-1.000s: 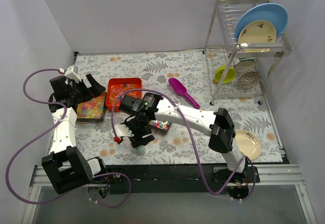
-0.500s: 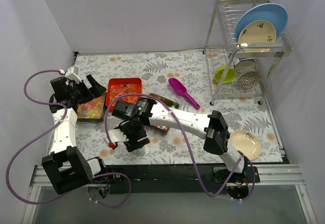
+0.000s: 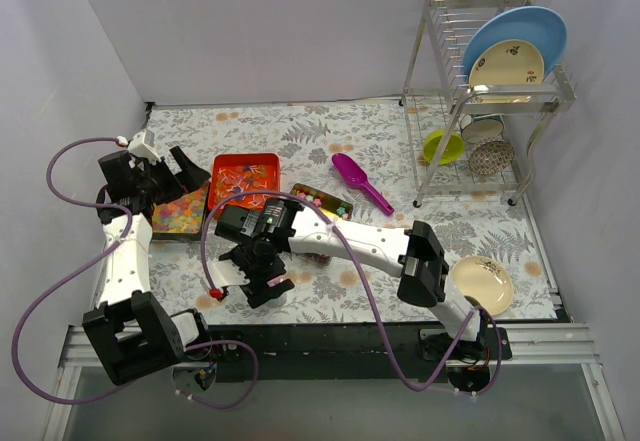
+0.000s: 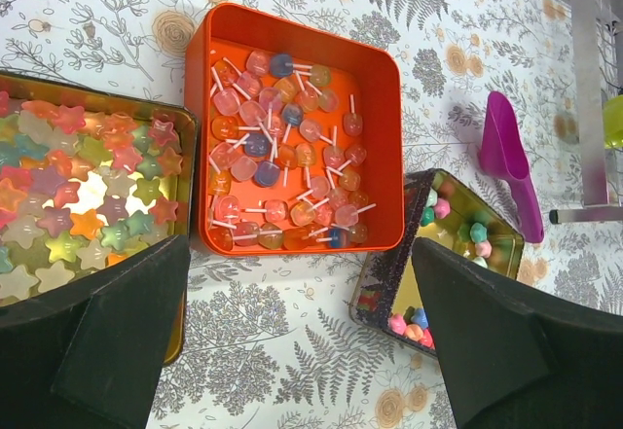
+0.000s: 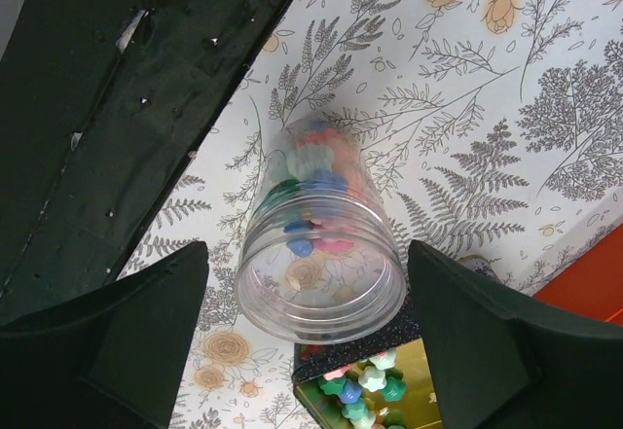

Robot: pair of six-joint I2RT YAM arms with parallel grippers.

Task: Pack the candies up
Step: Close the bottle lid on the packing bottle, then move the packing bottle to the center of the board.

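**Candies: three trays and one jar; both grippers wide open, empty**

Left gripper [image 4: 297,254]: jaws spread wide, holding nothing, above the trays.
Gold tray [image 4: 58,84]: glossy star candies [image 4: 78,196], many colours, lying flat.
Orange tray [image 4: 375,89], square plastic: round clear-wrapped lollipops [image 4: 282,157], sticks pointing every way.
Jar [image 5: 326,332]: clear plastic cylinder, long axis upright on the floral tablecloth [image 5: 545,108], mouth up; pastel lumps [image 5: 311,191] at its bottom.
Right gripper [image 5: 310,254]: directly over the jar, fingers wide apart, not touching it.
Glitter-edged tray [image 4: 375,283]: more pastel lumps.
Purple scoop [image 4: 511,161]: lying apart, rightmost.
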